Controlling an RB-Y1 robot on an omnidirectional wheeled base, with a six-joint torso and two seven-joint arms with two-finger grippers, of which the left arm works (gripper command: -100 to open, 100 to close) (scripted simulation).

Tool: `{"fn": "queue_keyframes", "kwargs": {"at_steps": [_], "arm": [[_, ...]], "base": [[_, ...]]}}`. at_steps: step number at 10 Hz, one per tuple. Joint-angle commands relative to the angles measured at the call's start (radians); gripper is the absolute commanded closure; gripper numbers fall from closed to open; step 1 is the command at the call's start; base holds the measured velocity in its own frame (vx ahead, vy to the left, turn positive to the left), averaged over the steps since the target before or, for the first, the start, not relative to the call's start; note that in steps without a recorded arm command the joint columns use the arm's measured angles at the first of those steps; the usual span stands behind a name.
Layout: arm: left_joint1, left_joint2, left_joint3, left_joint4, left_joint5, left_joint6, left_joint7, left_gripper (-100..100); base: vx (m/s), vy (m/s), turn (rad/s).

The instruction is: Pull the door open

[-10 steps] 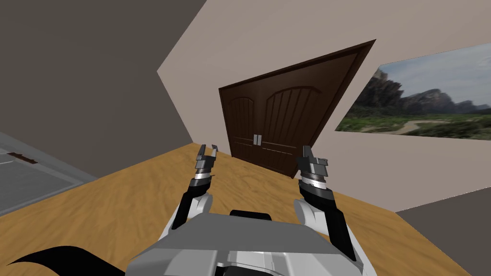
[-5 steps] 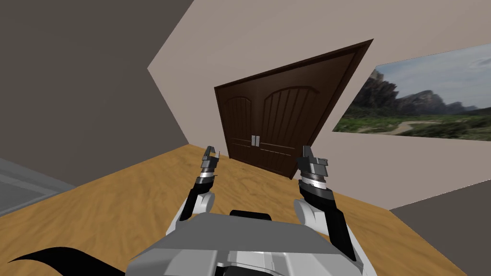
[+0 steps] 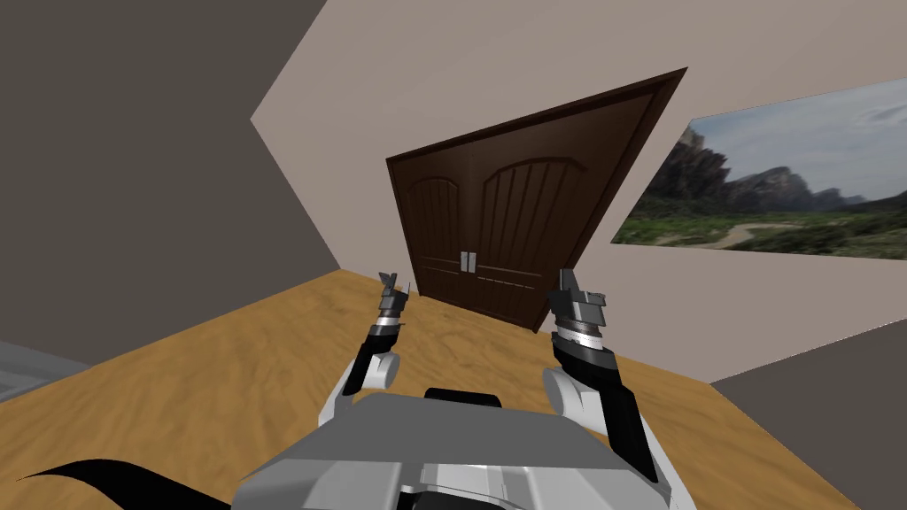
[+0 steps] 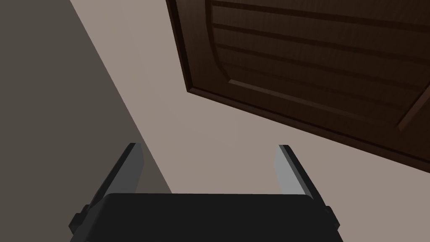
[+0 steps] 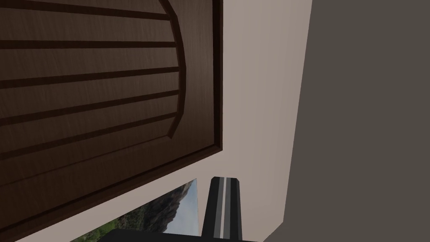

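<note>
The dark brown double door with arched, ribbed panels (image 3: 523, 221) stands shut in the beige wall (image 3: 461, 80) at your 12 o'clock, well apart from both hands across the wooden floor (image 3: 266, 354). Its two small light grey handles (image 3: 469, 261) sit side by side at the centre seam. Your left hand (image 3: 393, 280) is raised towards 11 o'clock with its fingers (image 4: 133, 166) spread and nothing between them. Your right hand (image 3: 571, 285), at 1 o'clock, has its fingers (image 5: 224, 201) pressed together on nothing. A landscape picture (image 3: 762, 195) hangs at 2 o'clock. Expect each leaf to be stiff and fairly heavy, swinging from its outer edge. The handles look smooth and thin, so pinch one squarely across its bar and pull along the leaf's arc.
</note>
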Motion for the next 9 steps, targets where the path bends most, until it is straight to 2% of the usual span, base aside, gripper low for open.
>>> {"fn": "queue_keyframes", "kwargs": {"at_steps": [1,9], "arm": [[-0.019,0.009,0.0,0.044,0.001,-0.001,0.005,-100],[-0.112,0.053,0.0,0.247,0.008,0.013,0.031,-100]], "base": [[0.089,-0.041,-0.073],[0.104,-0.026,-0.079]]}}
